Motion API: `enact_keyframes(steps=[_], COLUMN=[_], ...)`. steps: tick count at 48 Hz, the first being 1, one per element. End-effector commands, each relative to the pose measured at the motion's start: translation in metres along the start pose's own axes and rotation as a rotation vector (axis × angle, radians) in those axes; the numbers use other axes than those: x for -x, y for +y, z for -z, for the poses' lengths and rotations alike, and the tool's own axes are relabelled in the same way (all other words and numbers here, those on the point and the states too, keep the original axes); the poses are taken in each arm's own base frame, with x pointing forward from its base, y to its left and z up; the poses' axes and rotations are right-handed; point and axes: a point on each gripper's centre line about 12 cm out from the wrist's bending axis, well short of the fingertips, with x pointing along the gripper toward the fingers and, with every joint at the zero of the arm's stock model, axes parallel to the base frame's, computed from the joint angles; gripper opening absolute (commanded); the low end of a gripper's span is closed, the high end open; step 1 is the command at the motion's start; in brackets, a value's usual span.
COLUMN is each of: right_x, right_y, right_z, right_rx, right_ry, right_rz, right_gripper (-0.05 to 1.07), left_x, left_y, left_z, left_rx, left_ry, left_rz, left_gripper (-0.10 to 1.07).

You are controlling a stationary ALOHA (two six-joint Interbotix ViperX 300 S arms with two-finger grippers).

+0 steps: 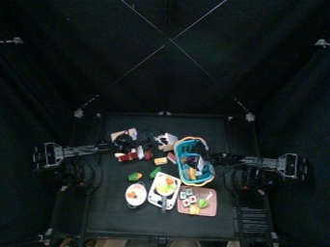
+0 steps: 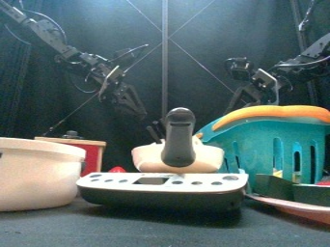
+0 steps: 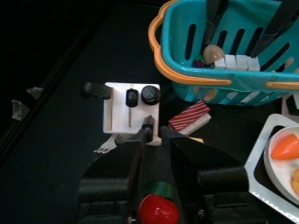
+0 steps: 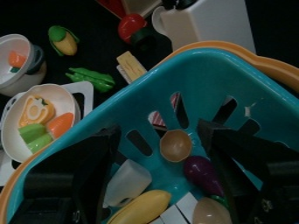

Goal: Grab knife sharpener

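The knife sharpener (image 3: 128, 107) is a white block with black knobs. It stands on the table beside the teal basket (image 3: 222, 83). It shows in the top view (image 1: 164, 141), in the front view (image 2: 175, 147) and in the right wrist view (image 4: 211, 22). My left gripper (image 3: 158, 150) is open and empty, hanging just short of the sharpener, above a red toy (image 3: 156, 208). It also shows in the top view (image 1: 133, 147) and the front view (image 2: 126, 104). My right gripper (image 4: 163, 144) is open and empty with its fingers down inside the basket (image 4: 140, 96), and shows in the front view (image 2: 245, 101).
The basket (image 1: 182, 154) holds several toy foods. A red-and-white striped piece (image 3: 191, 116) lies between sharpener and basket. Plates of toy food (image 1: 135, 194) and a pink tray (image 1: 198, 202) sit at the front. A white bowl (image 2: 33, 169) and a flat white device (image 2: 161, 183) stand nearest the front edge.
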Motion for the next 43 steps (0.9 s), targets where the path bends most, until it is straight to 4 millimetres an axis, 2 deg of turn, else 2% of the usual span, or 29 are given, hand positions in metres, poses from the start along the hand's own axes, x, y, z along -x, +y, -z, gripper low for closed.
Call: enact_keyframes(steps=[1, 8, 17, 21, 29, 43], right_x=[0.001, 0.001, 0.001, 0.001, 0.001, 0.001], right_y=[0.001, 0.002, 0.001, 0.001, 0.001, 0.001], right_z=[-0.011, -0.010, -0.011, -0.011, -0.010, -0.011], right_rx=[0.000, 0.002, 0.001, -0.002, 0.000, 0.000], right_ry=[-0.030, -0.030, -0.030, -0.030, -0.028, -0.030], right_rz=[-0.004, -0.005, -0.004, -0.004, -0.004, -0.004], right_gripper=[1.00, 1.00, 1.00, 1.00, 1.00, 1.00], left_x=[0.000, -0.007, -0.020, -0.023, -0.026, -0.043], left_y=[-0.002, -0.002, -0.002, -0.004, -0.002, -0.001], left_z=[-0.015, -0.022, -0.027, -0.030, -0.033, -0.031], left_rx=[-0.034, -0.163, -0.489, -0.570, -0.618, -0.630], left_ry=[-0.043, -0.047, -0.036, -0.041, -0.040, -0.020], left_rz=[0.017, 0.020, 0.019, 0.017, 0.007, 0.015], left_gripper=[0.67, 0.76, 0.76, 0.76, 0.76, 0.76])
